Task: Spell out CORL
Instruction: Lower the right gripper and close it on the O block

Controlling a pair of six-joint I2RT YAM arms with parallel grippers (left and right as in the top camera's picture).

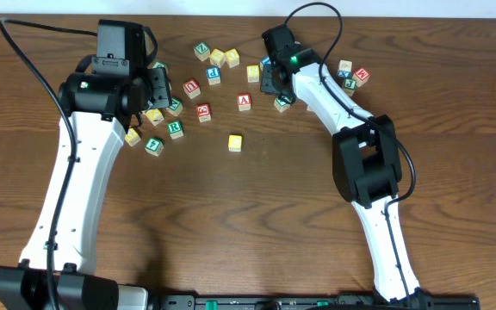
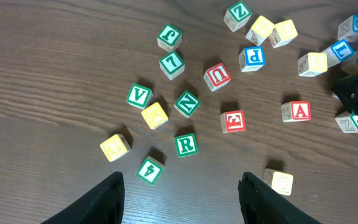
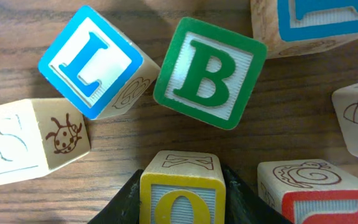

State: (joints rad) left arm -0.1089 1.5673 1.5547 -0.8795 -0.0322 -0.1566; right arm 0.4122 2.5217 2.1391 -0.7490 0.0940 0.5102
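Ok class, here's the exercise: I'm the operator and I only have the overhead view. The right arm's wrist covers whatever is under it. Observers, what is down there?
Observer: The right wrist view shows a yellow-framed O cube between the right jaws, one at each side. I cannot tell whether they grip it yet.
Operator: And where is the L?
Observer: A blue L cube lies letter up, beyond the O and to the left in that view, beside a green B cube.
Operator: Is the left arm carrying anything?
Observer: No. In the left wrist view the left jaws stand open with nothing between them.
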